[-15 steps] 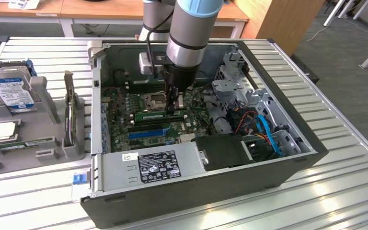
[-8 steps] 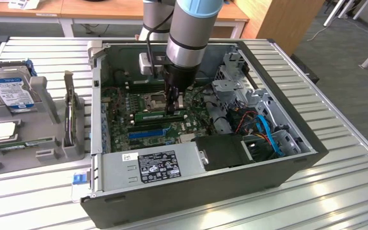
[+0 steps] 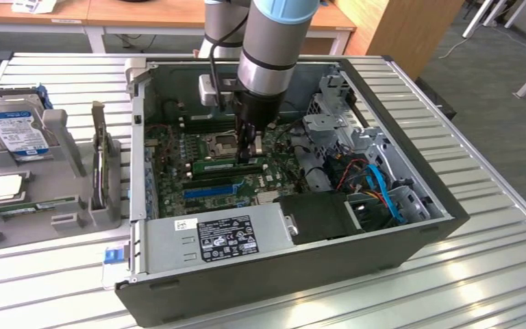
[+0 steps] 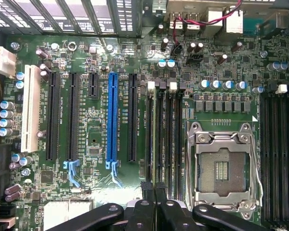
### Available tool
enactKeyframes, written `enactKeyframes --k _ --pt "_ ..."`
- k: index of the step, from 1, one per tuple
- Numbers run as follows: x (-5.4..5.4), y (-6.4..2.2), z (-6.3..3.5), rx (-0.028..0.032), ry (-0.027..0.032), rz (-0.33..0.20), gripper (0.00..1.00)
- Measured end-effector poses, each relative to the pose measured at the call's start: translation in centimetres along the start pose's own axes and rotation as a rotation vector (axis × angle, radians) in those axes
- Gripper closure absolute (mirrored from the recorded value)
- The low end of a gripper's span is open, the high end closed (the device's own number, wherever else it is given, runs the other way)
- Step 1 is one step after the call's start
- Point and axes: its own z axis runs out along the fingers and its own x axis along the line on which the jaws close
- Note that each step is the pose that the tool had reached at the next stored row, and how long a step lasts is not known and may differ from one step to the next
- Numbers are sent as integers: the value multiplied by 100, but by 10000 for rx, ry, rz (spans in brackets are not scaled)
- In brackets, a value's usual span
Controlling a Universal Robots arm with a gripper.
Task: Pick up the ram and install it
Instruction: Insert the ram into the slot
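Observation:
The open computer case lies on the table with the motherboard facing up. The ram, a long green stick, stands on edge in a black memory slot beside the processor socket. In the wrist view the ram is a thin line running along the slot. My gripper reaches straight down into the case at the ram's right end in the exterior view. Its black fingers are shut together on the ram's top edge, and my gripper sits directly over that slot.
A silver hard drive with a blue label and a square processor chip rest in grey holders at the exterior view's left. Inside the case are the power supply, a drive cage with blue cables and a blue expansion slot.

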Motion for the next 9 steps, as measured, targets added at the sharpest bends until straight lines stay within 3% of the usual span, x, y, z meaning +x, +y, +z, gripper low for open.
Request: enactKeyframes --k 9 --pt "1 0 -2 6 -9 175 88"
